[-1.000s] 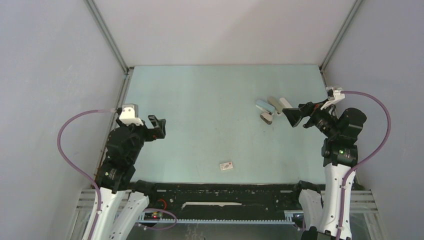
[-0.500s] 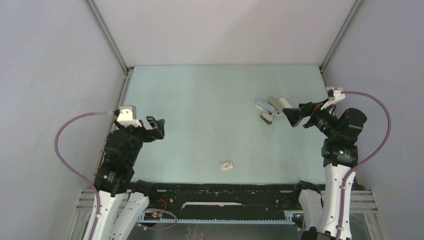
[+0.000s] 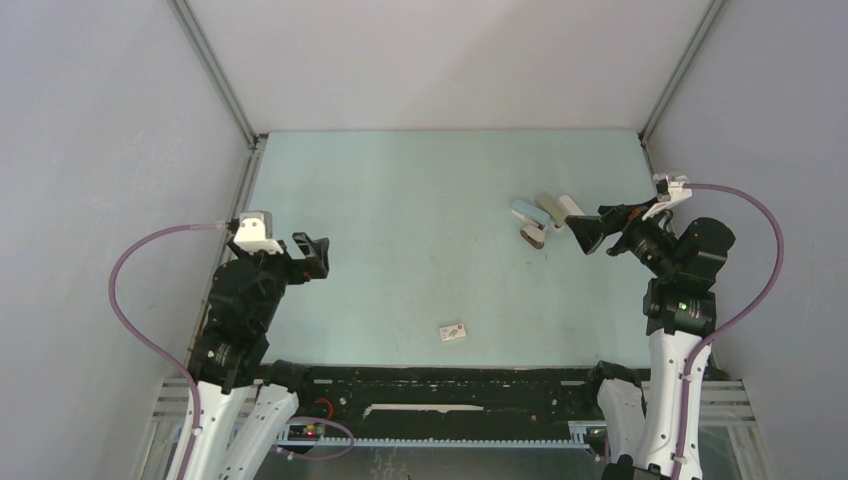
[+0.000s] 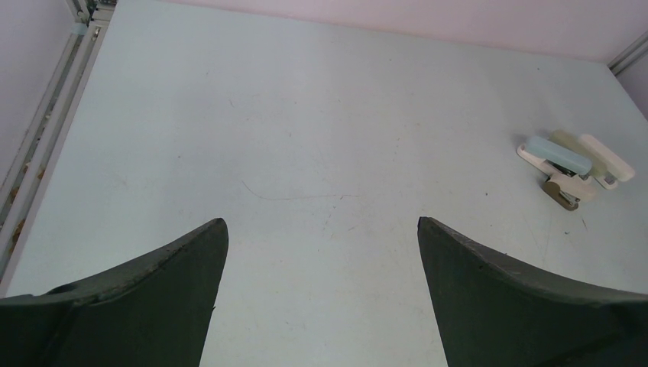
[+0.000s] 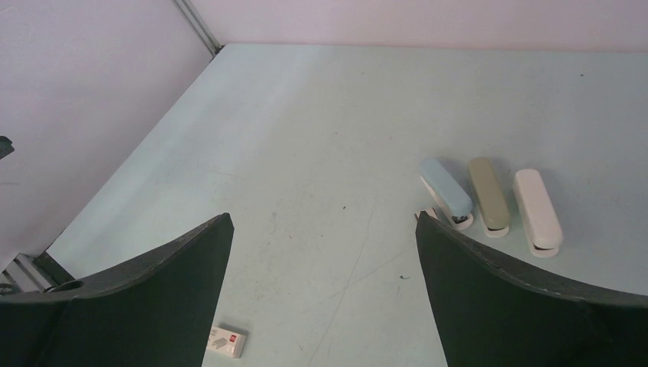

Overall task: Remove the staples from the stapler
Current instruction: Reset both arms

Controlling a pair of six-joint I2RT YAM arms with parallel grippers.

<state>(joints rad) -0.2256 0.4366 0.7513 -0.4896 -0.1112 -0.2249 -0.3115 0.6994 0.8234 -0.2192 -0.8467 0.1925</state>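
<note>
Over the last second the left arm has shifted slightly and its cable loop has changed shape. The right arm and everything on the counter [image 3: 400,220] lie as before. The counter is pale mint green and faintly scuffed, walled in by plain grey panels with metal rails at the corners. Both the left gripper [image 3: 312,255] and the right gripper [image 3: 590,232] hang spread wide, holding nothing. The stapler [image 5: 447,191], slim and pale blue, lies at far right just left of the right gripper. It is the leftmost of four items, beside an olive stapler [image 5: 489,195] and a white stapler [image 5: 537,210].
</note>
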